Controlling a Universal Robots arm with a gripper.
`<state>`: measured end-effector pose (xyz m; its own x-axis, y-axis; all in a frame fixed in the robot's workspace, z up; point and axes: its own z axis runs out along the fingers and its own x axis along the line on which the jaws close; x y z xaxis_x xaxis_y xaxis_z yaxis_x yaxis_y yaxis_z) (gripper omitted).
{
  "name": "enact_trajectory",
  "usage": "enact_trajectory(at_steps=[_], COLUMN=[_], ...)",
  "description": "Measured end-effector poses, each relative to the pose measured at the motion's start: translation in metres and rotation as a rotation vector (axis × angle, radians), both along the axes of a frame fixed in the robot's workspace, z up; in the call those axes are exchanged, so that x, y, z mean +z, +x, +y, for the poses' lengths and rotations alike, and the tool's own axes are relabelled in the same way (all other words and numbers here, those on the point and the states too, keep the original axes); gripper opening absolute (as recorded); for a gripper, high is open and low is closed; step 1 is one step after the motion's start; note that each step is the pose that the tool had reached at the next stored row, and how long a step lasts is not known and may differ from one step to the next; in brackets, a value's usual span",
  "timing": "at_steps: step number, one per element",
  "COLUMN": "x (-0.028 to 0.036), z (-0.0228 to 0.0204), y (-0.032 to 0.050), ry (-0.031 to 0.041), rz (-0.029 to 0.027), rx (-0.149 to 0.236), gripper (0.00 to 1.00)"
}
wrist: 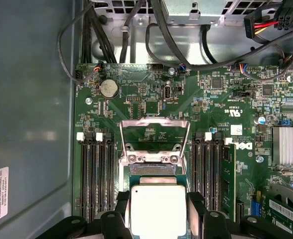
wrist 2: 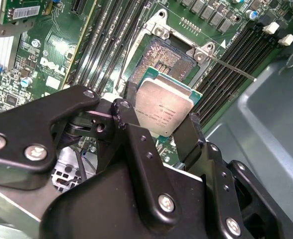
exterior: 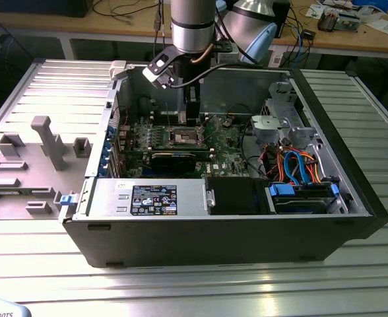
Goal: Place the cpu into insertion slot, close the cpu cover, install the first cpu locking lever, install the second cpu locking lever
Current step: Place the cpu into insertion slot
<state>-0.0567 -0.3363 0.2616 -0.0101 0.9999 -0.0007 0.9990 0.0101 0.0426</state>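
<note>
My gripper (wrist 2: 159, 122) is shut on the cpu (wrist 2: 164, 106), a flat square chip with a silver top, pinched by its two edges between the black fingers (wrist 2: 124, 117). The chip hangs tilted just above the insertion slot (wrist 2: 161, 59), whose dark pin field lies uncovered. In the first wrist view the cpu (wrist: 158, 210) sits between the fingers (wrist: 195, 205), with the slot's edge (wrist: 153, 170) just past it. Beyond that, the cpu cover (wrist: 154, 121) is swung open as a silver frame. A thin lever (wrist 2: 232, 68) sticks out beside the socket. In the exterior view the gripper (exterior: 191, 117) hovers over the slot (exterior: 184, 137).
The motherboard (exterior: 224, 142) lies in an open computer case (exterior: 247, 231) on a ribbed metal table. Long memory slots (wrist: 97, 174) flank the socket on both sides. Black cables (wrist: 151, 45), a drive bay with orange and blue cables (exterior: 299, 168) and a grey fixture plate (exterior: 35, 165) are nearby.
</note>
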Motion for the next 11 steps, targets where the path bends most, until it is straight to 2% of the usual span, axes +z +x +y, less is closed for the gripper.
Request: enact_trajectory(at_steps=[2, 5, 9, 11], x=[-0.0006, -0.0049, -0.0093, -0.0127], z=[0.0001, 0.0001, 0.0000, 0.0000], y=[0.0001, 0.0000, 0.0000, -0.0002], ry=[0.0005, 0.0003, 0.0002, 0.0001], rz=[-0.0003, -0.0022, -0.0176, -0.0179], rx=[0.000, 0.000, 0.000, 0.000], gripper=[0.54, 0.54, 0.54, 0.54])
